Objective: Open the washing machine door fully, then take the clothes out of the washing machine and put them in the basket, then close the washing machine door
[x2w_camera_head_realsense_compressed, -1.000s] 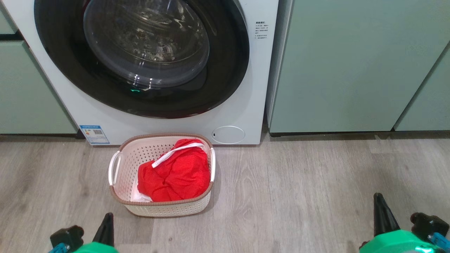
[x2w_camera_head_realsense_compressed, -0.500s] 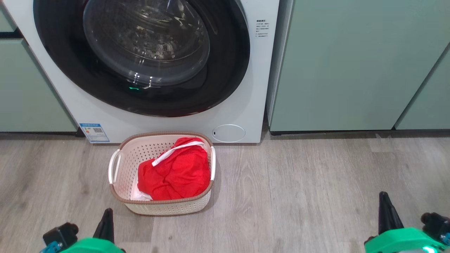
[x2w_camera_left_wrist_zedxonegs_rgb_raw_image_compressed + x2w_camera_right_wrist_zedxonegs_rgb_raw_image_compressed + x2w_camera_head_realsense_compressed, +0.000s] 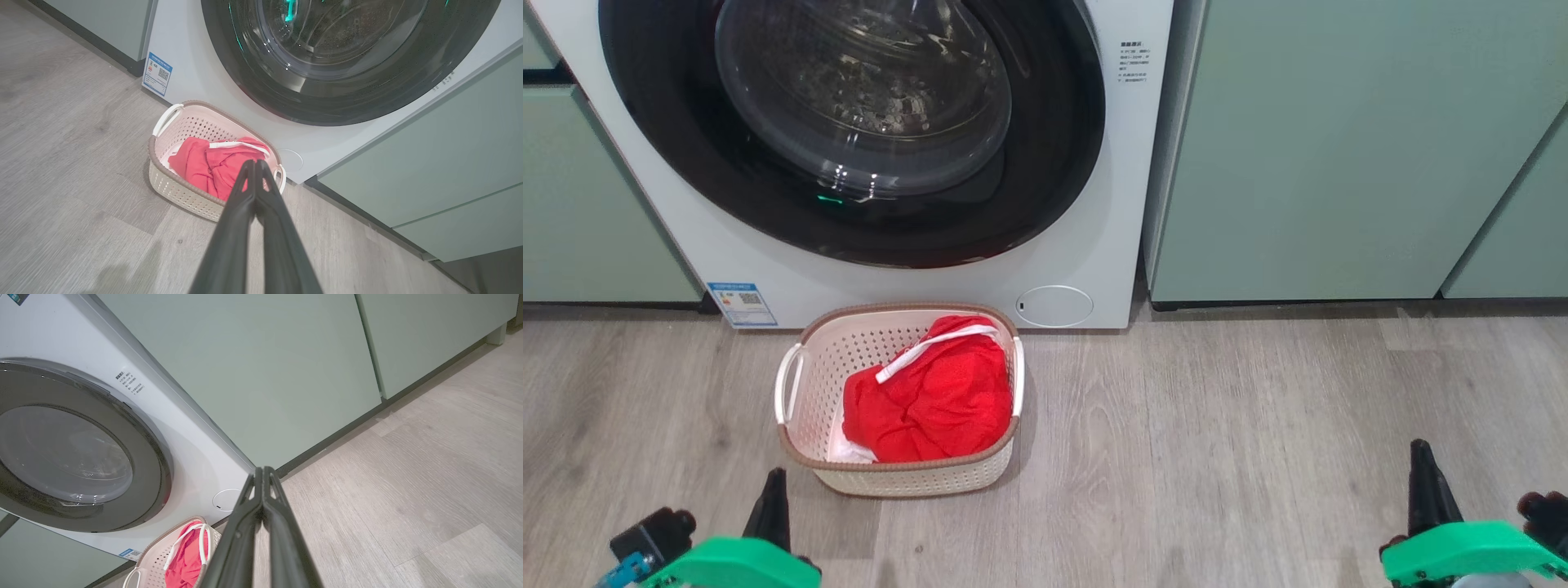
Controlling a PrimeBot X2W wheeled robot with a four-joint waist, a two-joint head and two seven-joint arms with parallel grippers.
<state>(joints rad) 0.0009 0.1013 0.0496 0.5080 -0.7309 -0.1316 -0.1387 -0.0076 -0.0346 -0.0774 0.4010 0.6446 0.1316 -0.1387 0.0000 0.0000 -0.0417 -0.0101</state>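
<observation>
There are the clothes (image 3: pixel 927 400), a bright red bundle with a white strap across the top. They're in the basket (image 3: pixel 907 483), heaped toward its right side, with a white bit peeking out at the near left. The basket sits on the wood-grain floor (image 3: pixel 1217 449) right in front of the washing machine (image 3: pixel 1107 237), just below the washing machine door (image 3: pixel 1049 163). And that door is closed, its black rim flush against the white front, the steel drum showing through the glass bowl. A small blue label (image 3: pixel 742 304) marks the machine's lower left corner and a round silver flap (image 3: pixel 1054 306) the lower right, just beyond the basket. Pale green cabinets (image 3: pixel 1339 147) flank the machine on both sides. Down low, both arms stand clear of the basket. The left gripper (image 3: pixel 774 478) is near its left corner, fingers pressed together, holding nothing. The right gripper (image 3: pixel 1421 453) is well off to the right, fingers together too, empty.
</observation>
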